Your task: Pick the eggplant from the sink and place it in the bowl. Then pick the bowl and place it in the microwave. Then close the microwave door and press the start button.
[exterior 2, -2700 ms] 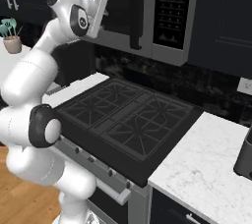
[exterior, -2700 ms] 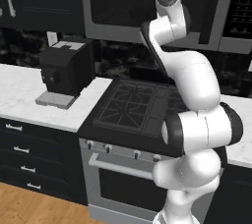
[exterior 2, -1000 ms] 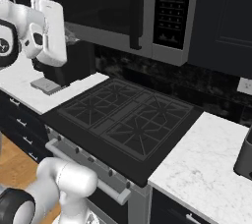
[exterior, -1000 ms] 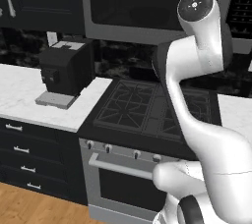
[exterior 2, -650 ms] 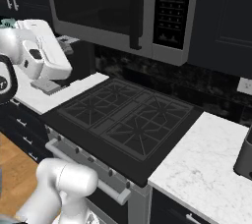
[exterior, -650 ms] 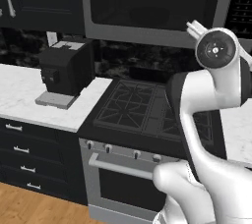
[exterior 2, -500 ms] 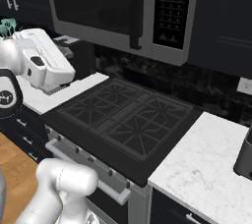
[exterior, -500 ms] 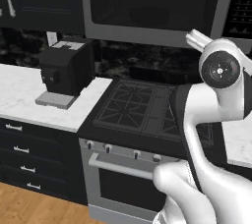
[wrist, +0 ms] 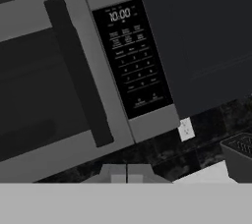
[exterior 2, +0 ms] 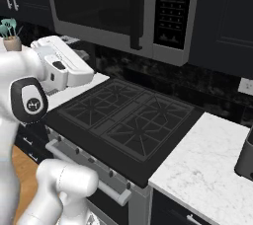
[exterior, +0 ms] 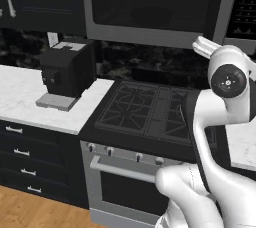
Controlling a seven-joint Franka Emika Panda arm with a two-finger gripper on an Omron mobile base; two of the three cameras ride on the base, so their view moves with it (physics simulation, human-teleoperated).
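The microwave [wrist: 88,70] sits built in above my stove, its door [exterior 2: 99,7] shut flat against the front, with a dark upright handle along the door's right edge. Right of that handle runs the dark control strip [wrist: 133,61]; its display reads "10:00" at the top, and rows of small pale buttons follow below, their lettering too fine for me to read. My gripper [wrist: 127,174] points toward the microwave from below it, its jaws pressed together with nothing between them.

Directly under the microwave lies the black cooktop [exterior 2: 128,115] with its dark grates, and beneath that an oven front with a row of knobs and a long bar handle. White marble counter [exterior: 30,97] runs out to either side of the stove. Left of the microwave, on that counter, stands a black coffee machine [exterior: 67,74]. Dark cabinets flank the microwave, a black speckled backsplash runs beneath it, and a pale wall outlet [wrist: 186,129] sits on the backsplash below the control strip. The floor is pale wood.
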